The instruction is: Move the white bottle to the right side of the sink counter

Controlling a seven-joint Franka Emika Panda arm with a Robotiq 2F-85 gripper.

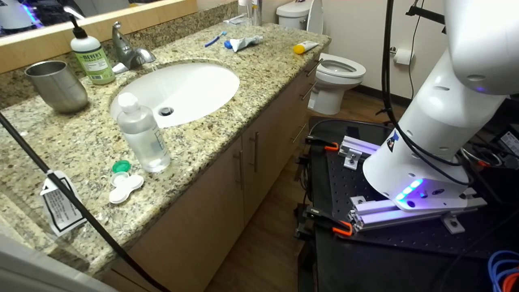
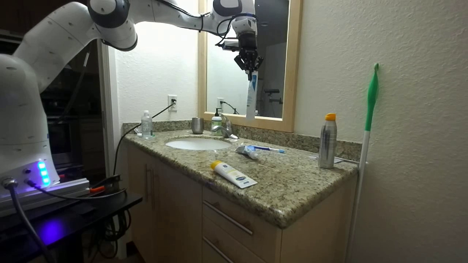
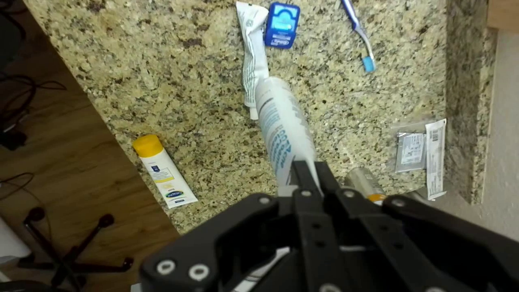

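The white bottle point(image 2: 251, 96), slim with blue lettering, hangs upright from my gripper point(image 2: 249, 75) in an exterior view. It is off the sink counter point(image 2: 289, 186), in front of the mirror. In the wrist view my gripper point(image 3: 311, 170) is shut on one end of the white bottle point(image 3: 284, 121), with a narrow strip of white between the fingertips. Its far end points down over the granite. The sink counter point(image 1: 211, 121) shows its oval white basin and chrome tap in an exterior view. My gripper is out of that view.
A silver can with orange cap point(image 2: 327, 142) stands near the counter's wall-side end. A yellow-capped tube point(image 2: 234, 174), toothpaste tube point(image 3: 253, 56), blue floss box point(image 3: 282, 25), toothbrush point(image 3: 362, 34) and packets point(image 3: 411, 150) lie around. A clear bottle point(image 1: 144, 140), steel cup point(image 1: 61, 89) and green pump bottle point(image 1: 93, 61) stand by the basin.
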